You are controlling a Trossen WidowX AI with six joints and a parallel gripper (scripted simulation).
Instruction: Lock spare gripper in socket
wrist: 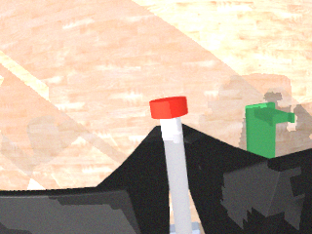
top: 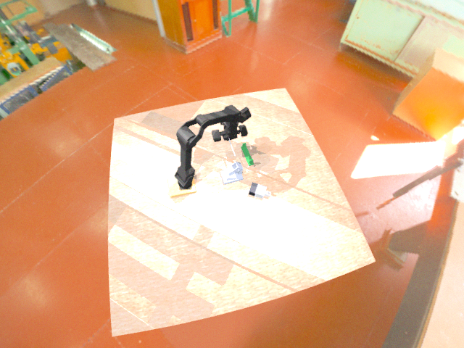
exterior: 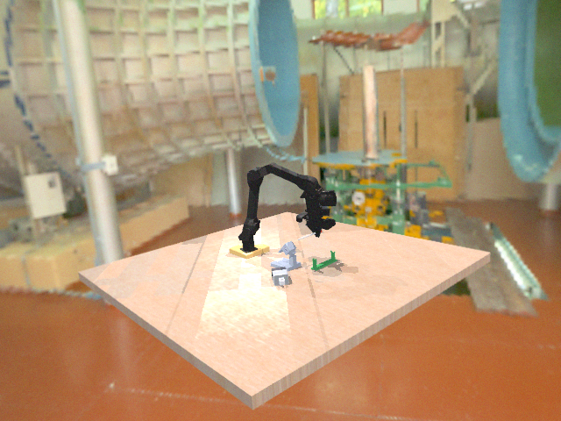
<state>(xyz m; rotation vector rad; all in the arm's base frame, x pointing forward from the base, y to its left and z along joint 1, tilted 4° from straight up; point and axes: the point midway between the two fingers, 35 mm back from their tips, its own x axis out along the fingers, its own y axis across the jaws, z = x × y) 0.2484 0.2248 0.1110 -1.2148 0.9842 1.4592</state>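
Observation:
My gripper is shut on the lock pin, above the table. The pin has a pale shaft and a red head; the shaft slants down toward the mount. In the exterior view a small gap shows between its far end and the mount. The blue-grey mount stands on the table with its tilted socket on top. The spare gripper, white and grey with a dark end, lies on the table beside the mount.
A green rack with two uprights stands near the mount, below and beside my gripper. The arm's yellow base plate is on the mount's other side.

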